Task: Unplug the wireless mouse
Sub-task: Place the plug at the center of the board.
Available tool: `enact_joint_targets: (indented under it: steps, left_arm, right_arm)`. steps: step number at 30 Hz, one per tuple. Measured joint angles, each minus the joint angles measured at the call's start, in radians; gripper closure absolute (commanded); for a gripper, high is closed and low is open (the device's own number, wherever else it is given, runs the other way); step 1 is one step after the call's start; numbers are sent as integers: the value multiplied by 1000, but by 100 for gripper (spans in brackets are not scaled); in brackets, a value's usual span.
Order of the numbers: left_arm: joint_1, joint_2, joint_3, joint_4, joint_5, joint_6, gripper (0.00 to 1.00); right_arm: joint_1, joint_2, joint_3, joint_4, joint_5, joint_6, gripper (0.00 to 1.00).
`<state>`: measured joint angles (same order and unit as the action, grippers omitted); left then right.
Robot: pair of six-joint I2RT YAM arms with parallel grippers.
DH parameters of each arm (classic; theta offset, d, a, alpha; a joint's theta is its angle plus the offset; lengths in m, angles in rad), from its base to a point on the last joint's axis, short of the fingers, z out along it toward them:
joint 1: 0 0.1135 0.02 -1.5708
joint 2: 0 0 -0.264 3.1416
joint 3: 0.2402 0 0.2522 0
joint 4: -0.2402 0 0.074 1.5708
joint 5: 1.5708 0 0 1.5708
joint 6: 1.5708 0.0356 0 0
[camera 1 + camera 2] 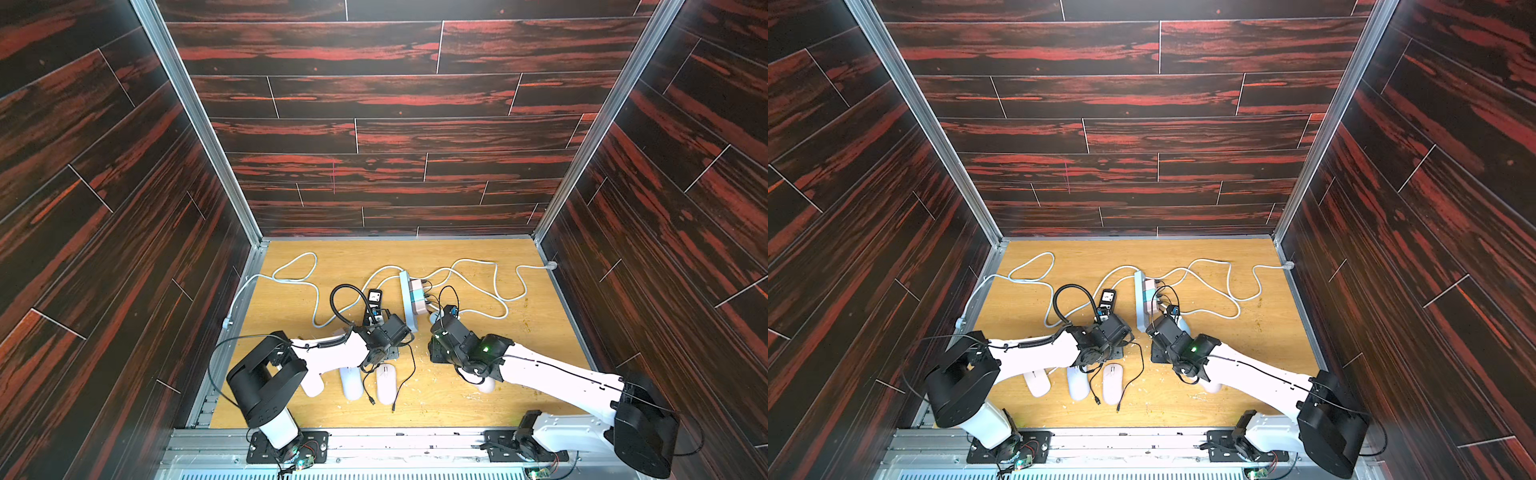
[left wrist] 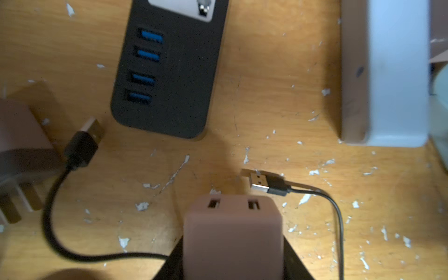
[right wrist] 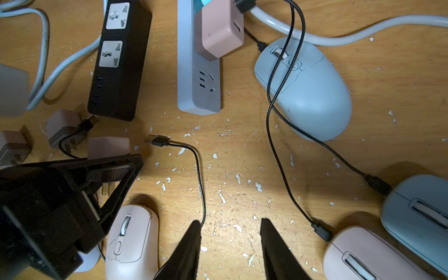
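A black socket block (image 3: 120, 58) lies flat ahead and to the left of the fingers of the right gripper (image 3: 230, 220); four blue USB ports (image 2: 143, 80) line its near end; white flecks (image 3: 258, 187) speckle the wooden tabletop (image 3: 242, 150) between and beyond those fingertips; a thick white cord (image 3: 339, 40) curves farther ahead.

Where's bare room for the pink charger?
Bare table right of the white cable, or in front between the pink mouse and right arm, suits the pink charger. Crowded around the white power strip and black power strip.
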<state>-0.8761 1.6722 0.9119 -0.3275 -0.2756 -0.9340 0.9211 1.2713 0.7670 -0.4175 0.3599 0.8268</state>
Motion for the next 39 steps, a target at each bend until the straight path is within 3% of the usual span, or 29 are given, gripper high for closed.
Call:
enact_joint_targets:
  steps: [13,23,27,35,39]
  left_arm:
    - [-2,63,25,2,-12,-13,38]
    - [-2,50,25,-23,-23,-8,31]
    - [-2,-45,25,-58,-28,8,19]
    - [-3,-290,70,-130,-66,65,13]
    - [-3,-360,46,-153,-76,74,0]
  right_arm:
    - [-7,0,-23,-1,-4,0,61]
    - [-8,-33,-23,-10,2,0,66]
    - [-9,-97,-23,-18,20,-12,65]
    - [-65,-146,-21,-119,21,-70,50]
    - [-97,-157,-20,-198,-9,-75,36]
